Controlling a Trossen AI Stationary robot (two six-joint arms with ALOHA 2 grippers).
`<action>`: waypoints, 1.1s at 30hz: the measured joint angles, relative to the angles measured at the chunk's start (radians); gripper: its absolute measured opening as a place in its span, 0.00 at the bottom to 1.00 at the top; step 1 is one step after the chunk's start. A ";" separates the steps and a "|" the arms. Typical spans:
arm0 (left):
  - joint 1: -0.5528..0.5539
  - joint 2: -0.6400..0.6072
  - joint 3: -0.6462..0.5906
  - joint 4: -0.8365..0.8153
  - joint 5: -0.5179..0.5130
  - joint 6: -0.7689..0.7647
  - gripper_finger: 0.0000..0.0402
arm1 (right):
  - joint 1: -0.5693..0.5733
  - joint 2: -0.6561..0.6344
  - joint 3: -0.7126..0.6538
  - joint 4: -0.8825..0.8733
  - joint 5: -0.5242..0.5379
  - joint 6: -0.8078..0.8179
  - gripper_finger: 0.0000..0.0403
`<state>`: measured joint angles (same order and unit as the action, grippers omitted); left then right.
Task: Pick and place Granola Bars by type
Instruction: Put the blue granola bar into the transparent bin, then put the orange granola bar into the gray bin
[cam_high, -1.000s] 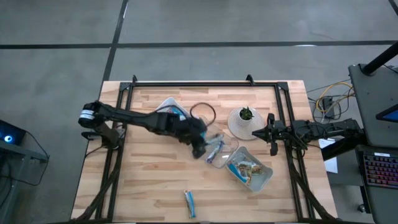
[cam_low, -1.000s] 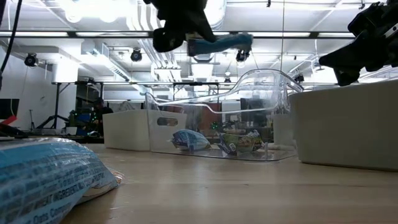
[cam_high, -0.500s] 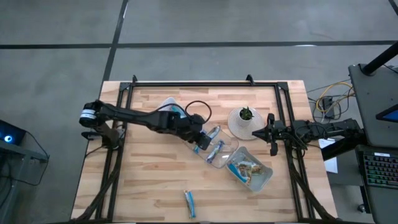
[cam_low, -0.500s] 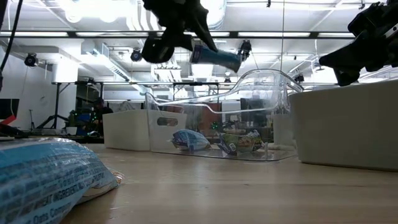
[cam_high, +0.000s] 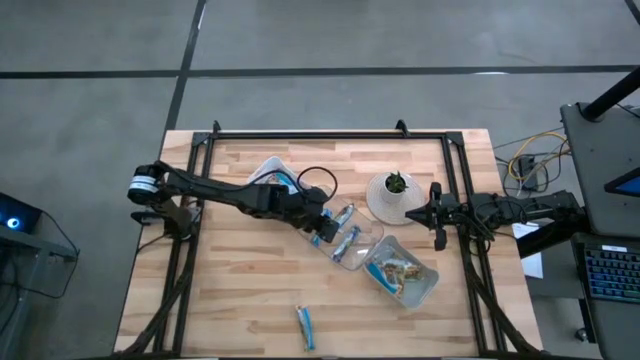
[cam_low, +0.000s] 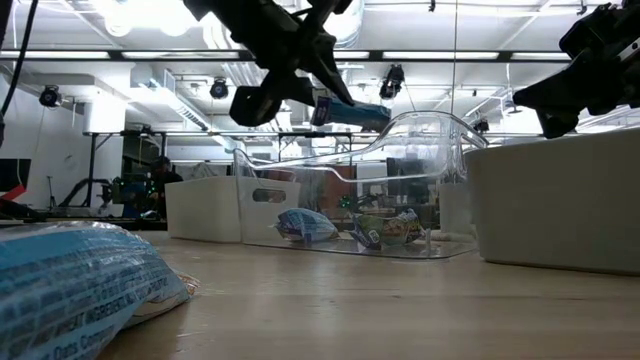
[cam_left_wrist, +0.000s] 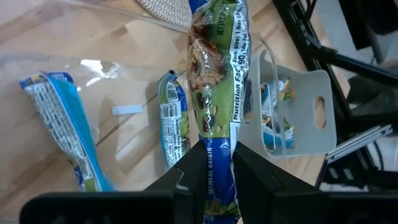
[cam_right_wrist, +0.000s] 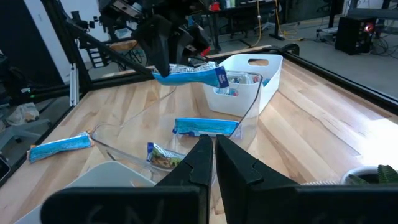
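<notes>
The left gripper (cam_high: 318, 222) is closed on one end of a blue and green foil-wrapped granola bar (cam_left_wrist: 216, 81), and the bar sticks out forward between its two dark fingers (cam_left_wrist: 189, 176). In the low view the held bar (cam_low: 350, 112) is in the air, well above the wooden desk (cam_high: 240, 280), and it tilts a little down at its far end.

Just under and ahead of this gripper stands a clear rectangular plastic tray (cam_high: 352, 242). Inside it lies a blue-wrapped granola bar (cam_left_wrist: 173, 118), and a second blue bar (cam_left_wrist: 61, 127) lies beside it in the tray. Just past the tip of the held bar is a white plastic bin with a handle hole (cam_left_wrist: 298, 112), with small wrapped bars (cam_left_wrist: 275, 112) in it. In the high view this bin (cam_high: 403, 270) is beyond the clear tray, further from the left gripper. On the other side, behind the left gripper, a second white bin (cam_high: 272, 173) holds blue wrappers.

One single blue granola bar (cam_high: 305, 327) lies alone on the desk, well apart from the left gripper, near the front edge.

The right gripper (cam_high: 436, 222) waits at the right side of the desk, beside a small green plant on a round white base (cam_high: 393, 196). Its fingers (cam_right_wrist: 200, 163) are closed together and hold nothing.
</notes>
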<state>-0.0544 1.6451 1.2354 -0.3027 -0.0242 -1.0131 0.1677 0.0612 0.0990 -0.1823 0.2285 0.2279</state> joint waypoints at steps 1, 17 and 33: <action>0.000 0.000 0.000 0.000 0.001 0.018 0.13 | 0.000 0.000 0.000 0.000 0.000 0.000 0.03; -0.001 0.000 0.000 -0.003 0.006 0.038 0.29 | 0.000 0.000 0.000 0.000 0.000 0.000 0.03; -0.105 -0.010 0.069 -0.003 0.120 0.326 0.01 | 0.000 0.000 0.000 0.000 0.000 0.000 0.03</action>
<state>-0.1594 1.6356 1.3046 -0.3059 0.0961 -0.6876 0.1677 0.0616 0.0990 -0.1826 0.2286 0.2279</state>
